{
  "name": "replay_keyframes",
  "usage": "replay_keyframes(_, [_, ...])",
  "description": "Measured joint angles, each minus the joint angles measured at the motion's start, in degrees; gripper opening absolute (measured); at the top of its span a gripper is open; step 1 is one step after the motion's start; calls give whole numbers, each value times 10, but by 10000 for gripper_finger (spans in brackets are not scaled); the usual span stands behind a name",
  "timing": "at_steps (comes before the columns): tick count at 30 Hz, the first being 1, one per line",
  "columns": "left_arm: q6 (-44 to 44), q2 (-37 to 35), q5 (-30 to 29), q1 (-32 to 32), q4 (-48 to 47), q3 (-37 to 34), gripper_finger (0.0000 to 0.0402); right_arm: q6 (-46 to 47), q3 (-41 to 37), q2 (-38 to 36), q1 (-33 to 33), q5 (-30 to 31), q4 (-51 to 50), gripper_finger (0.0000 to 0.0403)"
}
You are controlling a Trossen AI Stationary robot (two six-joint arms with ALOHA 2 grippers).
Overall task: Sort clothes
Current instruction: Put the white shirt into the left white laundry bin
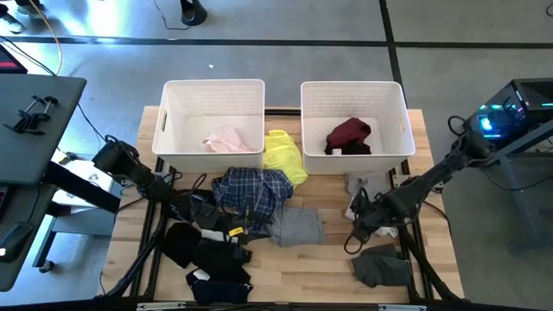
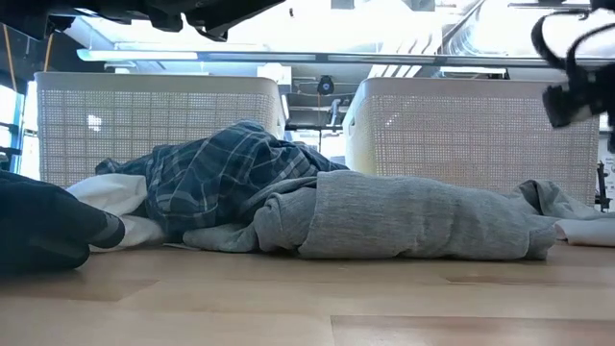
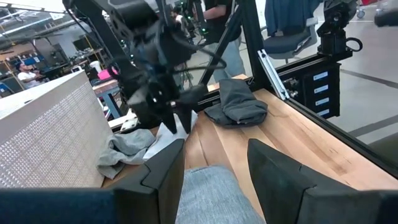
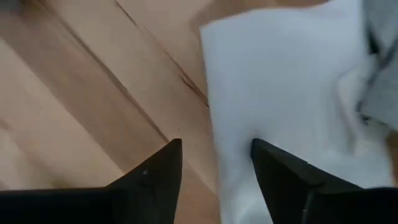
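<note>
My left gripper (image 3: 214,144) is part open above the grey garment (image 3: 208,196), which lies on the table beside the blue plaid garment (image 1: 251,190). My right gripper (image 4: 214,144) is open, pointing down over the edge of a white garment (image 4: 280,81) lying flat on the wood; it is close above the table (image 2: 577,77). A pink garment (image 1: 226,140) lies in the left bin and a maroon one (image 1: 348,134) in the right bin. A yellow garment (image 1: 283,155) lies between the bins. Black garments (image 1: 207,255) lie at the near left.
Two white bins (image 1: 212,86) (image 1: 352,86) stand at the far side. A dark grey folded garment (image 1: 380,266) lies at the near right and a light grey one (image 1: 357,184) in front of the right bin. People and equipment show in the room beyond.
</note>
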Motion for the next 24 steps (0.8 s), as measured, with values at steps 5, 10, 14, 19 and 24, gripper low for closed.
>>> replay_keyframes(5, [0, 0, 0, 1, 0, 0, 163, 23, -16, 54, -10, 0, 4, 165])
replay_keyframes(10, [0, 0, 0, 3, -1, 0, 163, 23, 3, 109, -10, 25, -1, 78])
replay_keyframes(14, [0, 0, 0, 3, -2, 0, 163, -4, 41, 125, -11, 97, 24, 14])
replay_keyframes(19, [20, 0, 22, 4, -3, 0, 163, -67, 118, 121, -11, 195, 61, 28])
replay_keyframes(24, [74, 0, 76, 16, 9, 0, 163, -174, 191, 122, -10, 319, 109, 8])
